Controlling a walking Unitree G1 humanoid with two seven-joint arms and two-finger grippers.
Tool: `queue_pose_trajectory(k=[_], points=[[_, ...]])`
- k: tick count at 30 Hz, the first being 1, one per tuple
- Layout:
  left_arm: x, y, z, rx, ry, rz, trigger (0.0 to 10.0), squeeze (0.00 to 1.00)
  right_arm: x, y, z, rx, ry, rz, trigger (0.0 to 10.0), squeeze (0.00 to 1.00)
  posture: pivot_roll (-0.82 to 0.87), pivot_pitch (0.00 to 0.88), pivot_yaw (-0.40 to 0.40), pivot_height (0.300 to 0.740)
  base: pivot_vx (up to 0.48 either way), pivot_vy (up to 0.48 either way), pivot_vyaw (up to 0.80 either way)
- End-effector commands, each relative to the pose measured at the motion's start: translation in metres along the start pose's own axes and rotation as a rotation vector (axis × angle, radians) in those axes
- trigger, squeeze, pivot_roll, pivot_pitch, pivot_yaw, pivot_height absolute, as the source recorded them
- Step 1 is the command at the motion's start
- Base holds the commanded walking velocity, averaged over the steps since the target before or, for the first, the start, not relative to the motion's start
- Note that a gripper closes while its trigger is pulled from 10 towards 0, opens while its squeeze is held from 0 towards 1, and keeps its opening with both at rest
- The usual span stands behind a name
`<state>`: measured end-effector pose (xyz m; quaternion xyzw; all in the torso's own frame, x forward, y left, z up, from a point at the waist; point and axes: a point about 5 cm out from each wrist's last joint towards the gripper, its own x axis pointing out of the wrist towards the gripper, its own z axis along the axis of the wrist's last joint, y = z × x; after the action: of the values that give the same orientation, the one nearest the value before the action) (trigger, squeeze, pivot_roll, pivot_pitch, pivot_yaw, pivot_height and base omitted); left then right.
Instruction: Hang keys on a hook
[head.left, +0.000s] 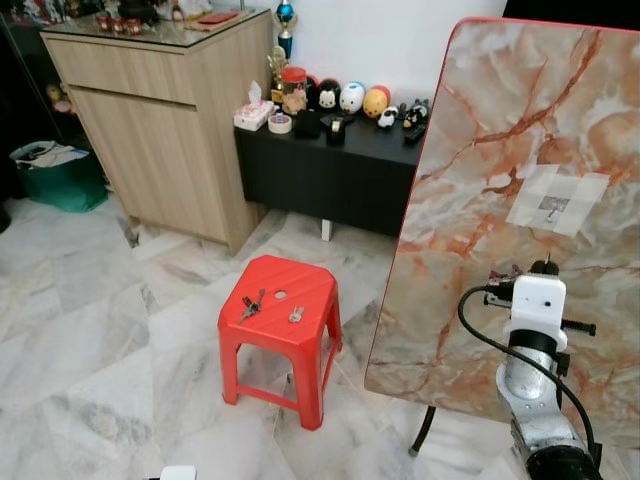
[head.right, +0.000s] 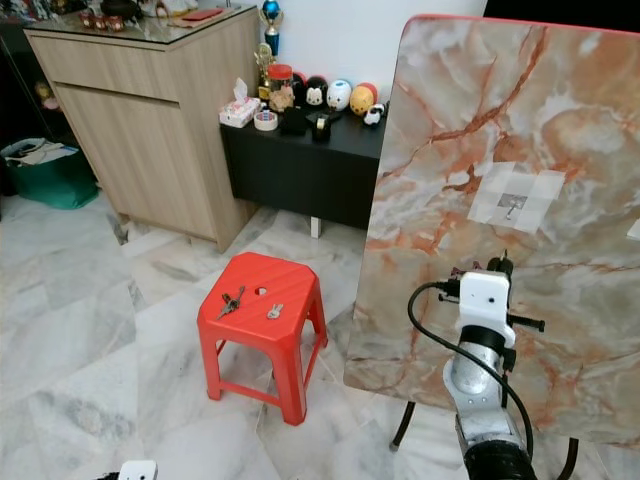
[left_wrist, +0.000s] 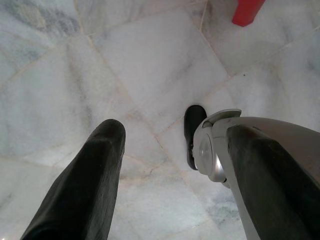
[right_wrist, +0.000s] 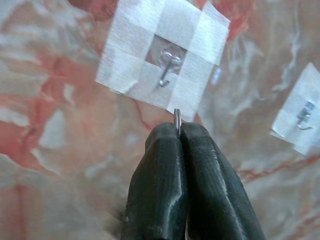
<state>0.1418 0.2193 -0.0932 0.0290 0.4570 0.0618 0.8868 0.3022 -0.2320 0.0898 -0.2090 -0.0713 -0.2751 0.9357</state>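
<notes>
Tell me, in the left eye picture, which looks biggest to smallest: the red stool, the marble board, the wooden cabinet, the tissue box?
1. Marble board, though it stands nearest the camera, which inflates it.
2. Wooden cabinet.
3. Red stool.
4. Tissue box, clearly smallest, but farthest away.

Glossy marble-look board (head.left: 520, 150) w/ metal hook (right_wrist: 169, 64); red plastic stool (head.left: 282, 310); polished marble floor (head.left: 90, 360).

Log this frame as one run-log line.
right gripper: shut on key ring, below taped hook | left gripper: open, idle over floor | more keys on red stool
</notes>
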Motion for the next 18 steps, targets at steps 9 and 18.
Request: queue_pose_trajectory(k=[9,18], points=[[0.0,0.002,-0.001,-0.02,0.003,0.001,10.0,0.0,0.01,-0.003,0.003,-0.038,0.036,-0.097,10.0,0.0,0.03,0.0,-0.065,0.735,0.0,0.0,0.0],[0.0,0.002,-0.001,-0.019,0.009,0.006,10.0,0.0,-0.016,-0.021,-0.041,0.078,0.294,-0.138,10.0,0.0,0.03,0.0,-0.063,0.735,0.0,0.0,0.0]])
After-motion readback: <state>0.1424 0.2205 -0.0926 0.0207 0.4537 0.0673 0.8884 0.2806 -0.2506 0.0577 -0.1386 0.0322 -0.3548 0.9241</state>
